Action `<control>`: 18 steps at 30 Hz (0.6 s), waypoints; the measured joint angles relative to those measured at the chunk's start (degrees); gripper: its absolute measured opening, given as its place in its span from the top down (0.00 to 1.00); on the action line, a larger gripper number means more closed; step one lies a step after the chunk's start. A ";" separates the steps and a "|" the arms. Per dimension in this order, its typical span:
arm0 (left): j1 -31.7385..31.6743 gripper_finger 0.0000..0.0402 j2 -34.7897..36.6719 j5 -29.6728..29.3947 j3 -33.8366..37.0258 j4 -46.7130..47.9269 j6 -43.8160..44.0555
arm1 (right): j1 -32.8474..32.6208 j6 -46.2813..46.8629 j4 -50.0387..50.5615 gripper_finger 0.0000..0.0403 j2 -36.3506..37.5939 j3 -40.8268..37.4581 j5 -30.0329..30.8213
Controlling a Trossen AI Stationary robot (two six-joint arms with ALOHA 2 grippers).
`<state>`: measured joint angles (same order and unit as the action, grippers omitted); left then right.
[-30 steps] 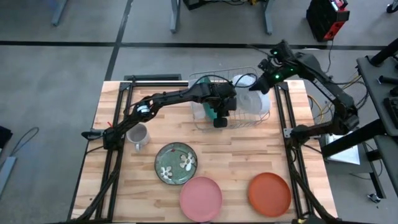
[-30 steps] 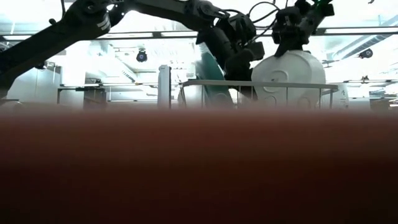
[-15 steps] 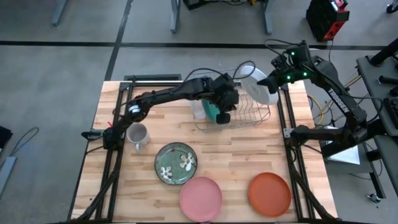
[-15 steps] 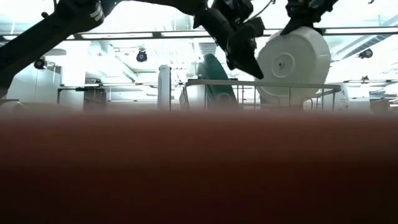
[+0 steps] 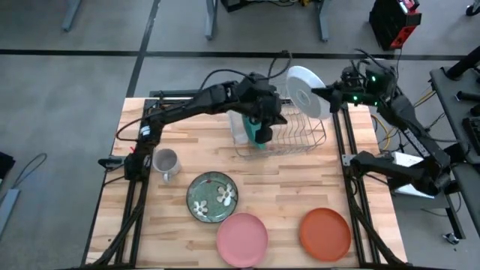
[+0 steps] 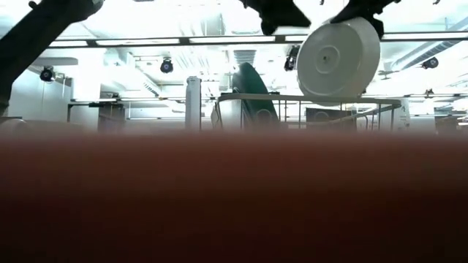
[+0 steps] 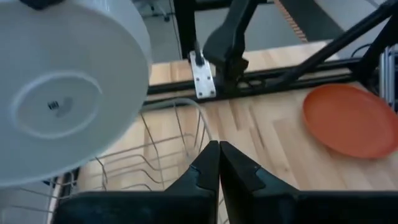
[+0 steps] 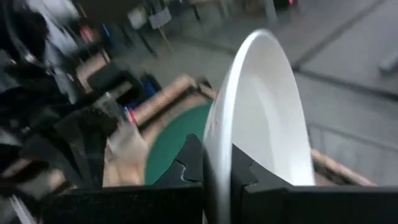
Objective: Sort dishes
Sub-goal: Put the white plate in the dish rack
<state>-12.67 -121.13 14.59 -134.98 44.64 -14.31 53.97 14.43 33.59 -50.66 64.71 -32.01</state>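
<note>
White bowl: round, shallow, tilted on edge.

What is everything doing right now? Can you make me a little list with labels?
right claw: shut on the white bowl's rim
white bowl: held up in the air above the dish rack
left claw: shut, empty, over the rack
teal plate: standing on edge in the dish rack
flowered green plate: flat on the table
pink plate: flat, near the table's front edge
orange-red plate: flat, beside the pink one
grey mug: on the table, left side
</note>
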 joint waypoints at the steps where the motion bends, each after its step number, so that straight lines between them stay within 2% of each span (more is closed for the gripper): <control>1: 0.00 1.00 0.66 0.00 0.00 -0.39 -0.02 | -0.29 2.62 -5.01 1.00 1.67 -3.11 0.07; 6: -0.03 1.00 4.87 -0.01 -0.04 -3.65 -0.11 | -2.07 15.22 -26.57 1.00 8.59 -18.86 1.30; 8: -0.13 1.00 5.83 -0.14 -0.04 -4.08 -0.11 | -3.25 17.59 -32.82 1.00 10.78 -23.75 3.93; 12: -0.13 1.00 6.95 -0.56 0.00 -3.78 -0.13 | -4.18 18.70 -39.01 1.00 13.71 -30.81 10.99; 18: -0.17 1.00 7.27 -0.93 0.13 -3.28 -0.11 | -5.13 22.00 -46.83 1.00 16.24 -36.93 16.12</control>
<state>-12.84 -113.86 13.66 -134.85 41.36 -14.41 48.84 36.42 -13.24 -34.41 27.78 -15.89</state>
